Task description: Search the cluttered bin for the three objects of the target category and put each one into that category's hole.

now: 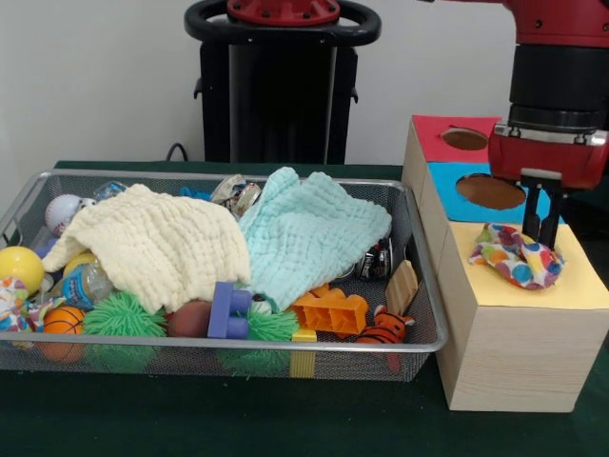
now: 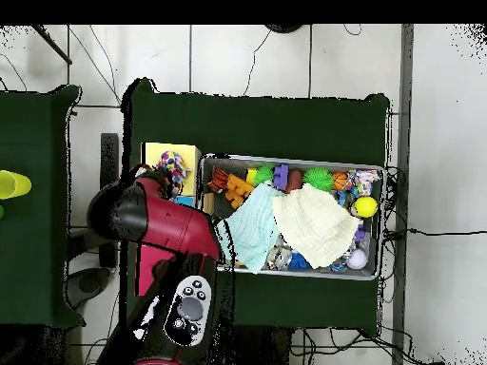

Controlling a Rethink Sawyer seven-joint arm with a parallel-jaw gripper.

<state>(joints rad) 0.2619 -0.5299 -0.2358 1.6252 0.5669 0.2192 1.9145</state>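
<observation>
The gripper pinches the spotted cloth from right above it. The cloth lies on the box's yellow part, over its hole.

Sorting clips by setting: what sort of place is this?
Probably a robotics lab: a green-covered table holds a mesh bin of toys and cloths beside a wooden sorting box, with loose cables on a tiled floor.

Even, soft indoor light fills the front view; the silver wire-mesh bin casts only a faint shadow on the dark green table covering. The pale wall is bright without glare. The overhead view looks softer, its white floor washed out
</observation>
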